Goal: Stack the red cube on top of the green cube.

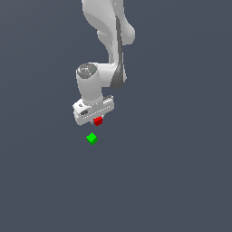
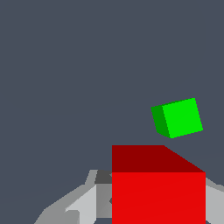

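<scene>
The red cube [image 1: 98, 121] sits under the white gripper [image 1: 97, 121], plainly visible in the exterior view. In the wrist view the red cube [image 2: 158, 186] fills the space between the grey fingers [image 2: 83, 203], which close against its sides. The green cube [image 1: 92, 138] lies on the grey floor just below and slightly toward the exterior view's left of the gripper, apart from the red one. The wrist view shows the green cube [image 2: 180, 117] beyond the red cube, tilted, with a gap between them.
The white arm [image 1: 108, 41] comes down from the top of the exterior view. The plain dark grey floor [image 1: 181, 172] spreads all around, with no other objects in sight.
</scene>
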Controlling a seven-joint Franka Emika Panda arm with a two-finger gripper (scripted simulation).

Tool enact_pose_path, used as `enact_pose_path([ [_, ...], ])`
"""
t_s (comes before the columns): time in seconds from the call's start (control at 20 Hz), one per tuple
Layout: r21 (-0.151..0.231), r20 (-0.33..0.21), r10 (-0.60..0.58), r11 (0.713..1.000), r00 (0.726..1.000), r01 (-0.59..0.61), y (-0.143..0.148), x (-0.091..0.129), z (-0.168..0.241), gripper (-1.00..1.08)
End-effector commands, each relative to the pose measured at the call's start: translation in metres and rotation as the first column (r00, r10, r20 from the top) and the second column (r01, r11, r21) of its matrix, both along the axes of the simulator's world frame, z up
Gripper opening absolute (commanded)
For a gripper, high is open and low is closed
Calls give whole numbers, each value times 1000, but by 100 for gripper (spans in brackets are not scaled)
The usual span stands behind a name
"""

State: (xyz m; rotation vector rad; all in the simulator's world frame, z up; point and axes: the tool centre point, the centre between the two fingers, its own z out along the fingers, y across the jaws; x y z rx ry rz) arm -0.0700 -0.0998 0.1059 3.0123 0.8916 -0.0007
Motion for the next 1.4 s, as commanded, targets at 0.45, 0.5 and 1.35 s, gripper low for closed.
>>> enact_pose_path([
  [0.45, 0, 0, 0, 1000, 1000, 0, -24, 49, -35, -100],
  [0.5, 0, 0, 0, 1000, 1000, 0, -26, 52, -37, -100],
  [1.35, 0, 0, 0, 1000, 1000, 0, -32, 66, -46, 100],
])
